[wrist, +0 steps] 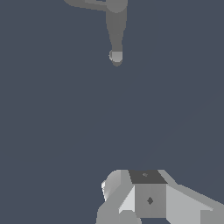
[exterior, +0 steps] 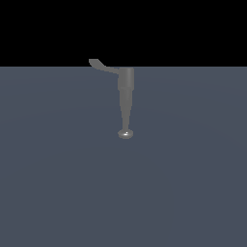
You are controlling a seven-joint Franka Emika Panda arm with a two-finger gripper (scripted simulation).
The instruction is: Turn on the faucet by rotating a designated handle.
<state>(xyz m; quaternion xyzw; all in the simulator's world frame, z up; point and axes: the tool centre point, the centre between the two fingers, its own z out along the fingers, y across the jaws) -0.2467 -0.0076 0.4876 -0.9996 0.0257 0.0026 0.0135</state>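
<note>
Gripper seen only in the wrist view, as pale blocky housing at the picture's edge; fingertips out of sight, so opening cannot be told, and nothing visibly held. Well apart from the faucet, with bare grey floor between, probably because the approach has not begun. Absent from the exterior view altogether. Faucet lying with cylindrical body far and tapered spout pointing toward the camera, ending in a rounded knob. Handle curving out from the body toward the exterior view's left, untouched, paddle tip free for a sideways push.
</note>
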